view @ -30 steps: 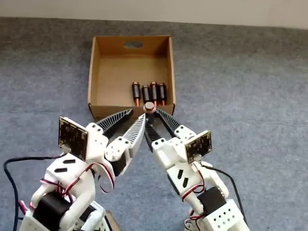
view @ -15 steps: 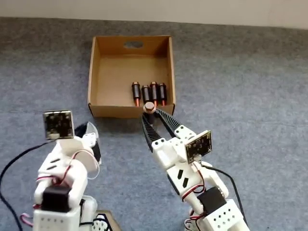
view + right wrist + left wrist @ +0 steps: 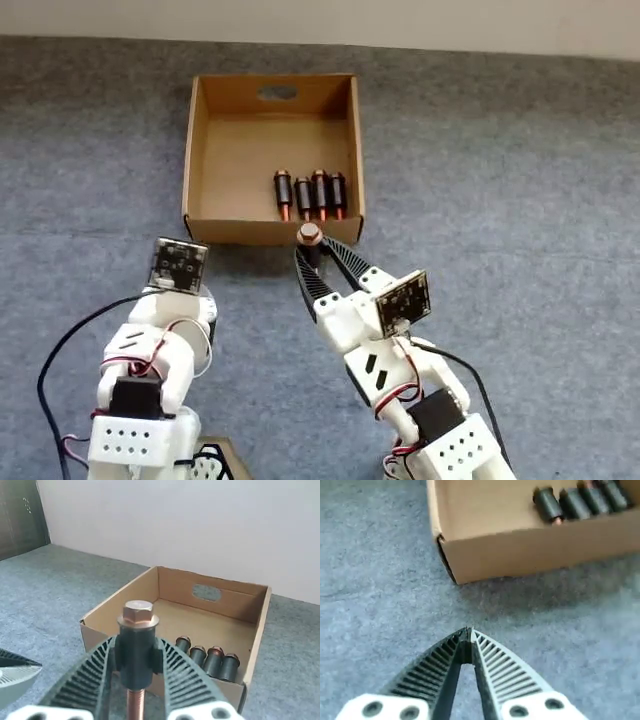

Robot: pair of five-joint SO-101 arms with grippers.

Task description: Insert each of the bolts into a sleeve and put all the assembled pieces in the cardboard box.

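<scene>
My right gripper (image 3: pixel 136 652) is shut on an assembled piece (image 3: pixel 136 645), a copper bolt standing upright in a black sleeve; in the high view the piece (image 3: pixel 311 238) hangs just outside the near wall of the cardboard box (image 3: pixel 205 150). Several assembled pieces (image 3: pixel 310 192) lie side by side inside the box against its near wall, and they show too in the right wrist view (image 3: pixel 207 660) and the left wrist view (image 3: pixel 580 500). My left gripper (image 3: pixel 467 632) is shut on nothing, above the carpet short of the box's near left corner (image 3: pixel 445 555).
Grey carpet (image 3: pixel 520 180) covers the table all around the box. The left arm (image 3: pixel 165 320) is drawn back near its base. The box's far wall has a hand-hole (image 3: pixel 277 94). A pale wall (image 3: pixel 200 520) stands behind.
The left arm has let go near the held piece, drawn back toward its base and shut its fingers. The right gripper has come down slightly with the piece.
</scene>
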